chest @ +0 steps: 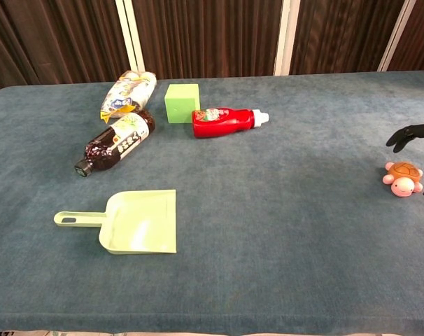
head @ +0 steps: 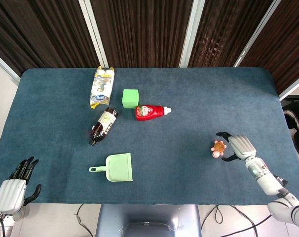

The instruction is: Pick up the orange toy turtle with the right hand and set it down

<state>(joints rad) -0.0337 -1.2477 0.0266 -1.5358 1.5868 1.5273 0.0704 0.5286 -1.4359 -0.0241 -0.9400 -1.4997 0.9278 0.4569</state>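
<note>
The orange toy turtle (head: 219, 147) (chest: 402, 177), with a brown-orange shell and pink head and feet, lies upright on the blue tablecloth at the right side. My right hand (head: 240, 146) is just to its right, open, its dark fingers (chest: 408, 133) spread and apart from the turtle. My left hand (head: 14, 189) hangs off the table's near left corner, fingers apart, holding nothing.
A green dustpan (head: 118, 167) lies front left of centre. Further back lie a dark drink bottle (head: 102, 125), a red ketchup bottle (head: 150, 111), a green cube (head: 130, 97) and a yellow-white snack bag (head: 101, 86). The table's right edge (head: 286, 129) is well away from the turtle.
</note>
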